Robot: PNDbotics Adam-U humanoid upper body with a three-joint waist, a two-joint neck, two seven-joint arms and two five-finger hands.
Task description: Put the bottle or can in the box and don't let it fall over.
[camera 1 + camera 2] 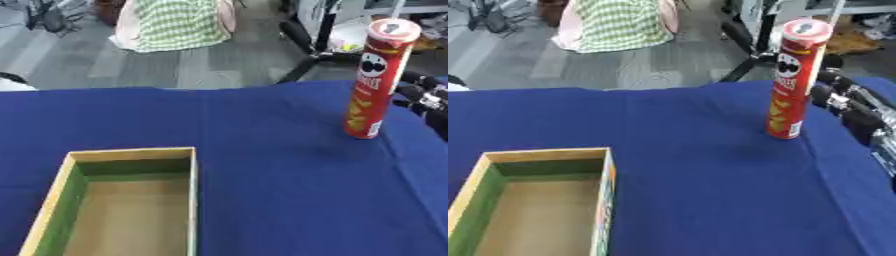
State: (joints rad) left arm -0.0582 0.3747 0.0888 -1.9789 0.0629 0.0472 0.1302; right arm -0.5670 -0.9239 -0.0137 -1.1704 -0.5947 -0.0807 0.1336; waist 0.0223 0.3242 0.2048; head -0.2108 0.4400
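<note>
Tall red crisp can (794, 80) — upright on the blue worktop (702, 165), far right, lid on top, base resting flat on the cloth. Printed face logo near the top, yellow picture lower down, white patch by the base.

Open box (131, 200) — near left on the worktop, well apart from the can. Pale yellow rim, green inner walls, brown cardboard floor; nothing visible inside. Near end cut off by the lower edge of both views.

Right hand (852, 107) — black with silver parts, entering from the right edge, just beside the can on its right. Fingers (833, 80) reaching toward the can's upper half; contact with the can not clear. Fingers' state: open.

Left hand — not visible in either view.

Worktop cover — blue cloth, a few soft folds toward the right side.

Beyond the far edge — grey floor, a green-and-white checked fabric (179, 22) over something pink, black stand legs (302, 45) at far right.
</note>
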